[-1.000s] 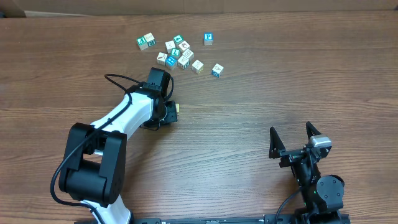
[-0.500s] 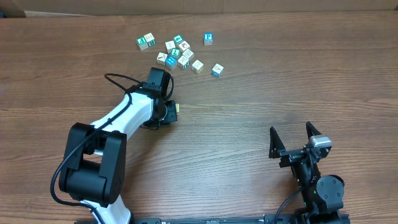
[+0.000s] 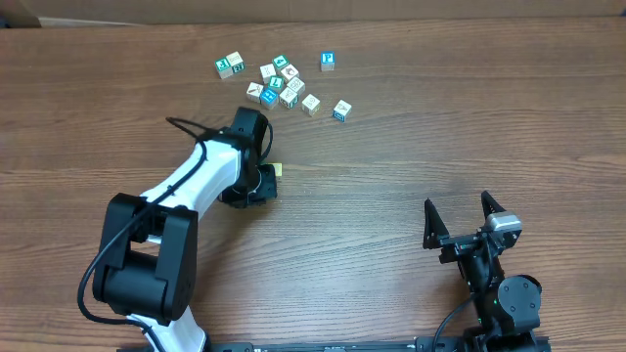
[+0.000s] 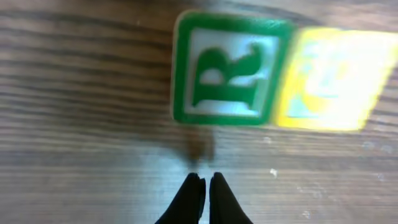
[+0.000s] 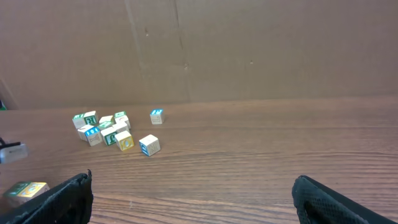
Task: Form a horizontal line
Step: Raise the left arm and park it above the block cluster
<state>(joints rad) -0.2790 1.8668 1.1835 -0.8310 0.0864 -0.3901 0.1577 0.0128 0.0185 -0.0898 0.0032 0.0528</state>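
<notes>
The left arm [image 3: 210,171] has shifted slightly. The left gripper [image 3: 260,185] has drawn back a touch toward the near-left, away from the yellow cube [image 3: 278,169]. A sliver more of that cube now shows past the gripper's edge. The shift is small.

Cube cluster [image 3: 282,83] crowding far edge, left arm [image 3: 193,182] blocking left-centre, open table [image 3: 411,156] between arms

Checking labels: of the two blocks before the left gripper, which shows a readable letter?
The green-bordered block, showing an R; the yellow-bordered block beside it is blurred.
</notes>
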